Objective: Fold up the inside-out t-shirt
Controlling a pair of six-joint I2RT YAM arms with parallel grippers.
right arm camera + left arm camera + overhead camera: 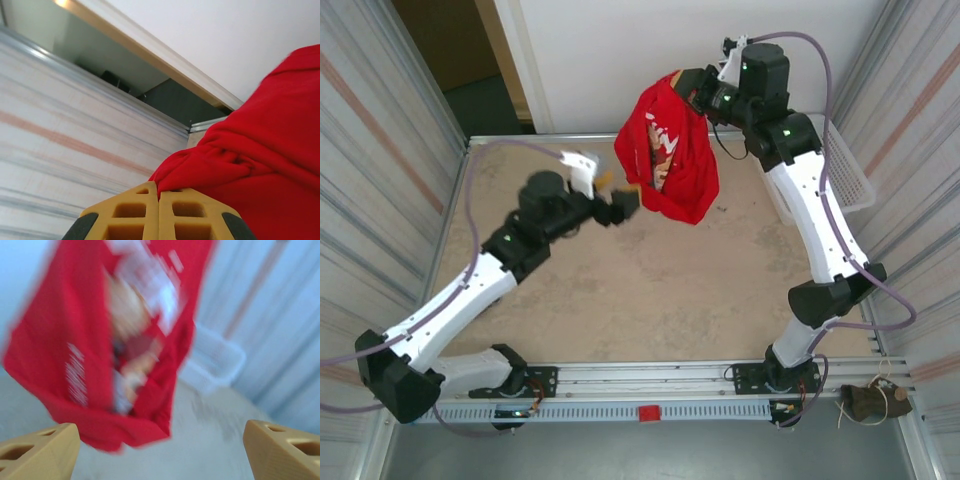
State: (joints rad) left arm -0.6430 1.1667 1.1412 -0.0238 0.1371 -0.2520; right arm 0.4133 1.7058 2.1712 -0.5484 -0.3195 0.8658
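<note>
The inside-out t-shirt (668, 150) hangs in the air at the back of the table, bright red with a white and yellow print showing inside its folds. My right gripper (692, 84) holds its top edge high up, fingers shut on a fold of red cloth (215, 165). My left gripper (620, 200) hovers just left of the shirt's lower edge, blurred. In the left wrist view the shirt (90, 340) hangs ahead and to the left, and my two yellow fingertips (40, 450) stand far apart with nothing between them.
A white mesh basket (845, 170) stands at the right edge of the table, also seen as the pale basket (215, 365) behind the shirt. Corrugated walls close in both sides. Bare tan tabletop (650, 290) lies below the hanging shirt.
</note>
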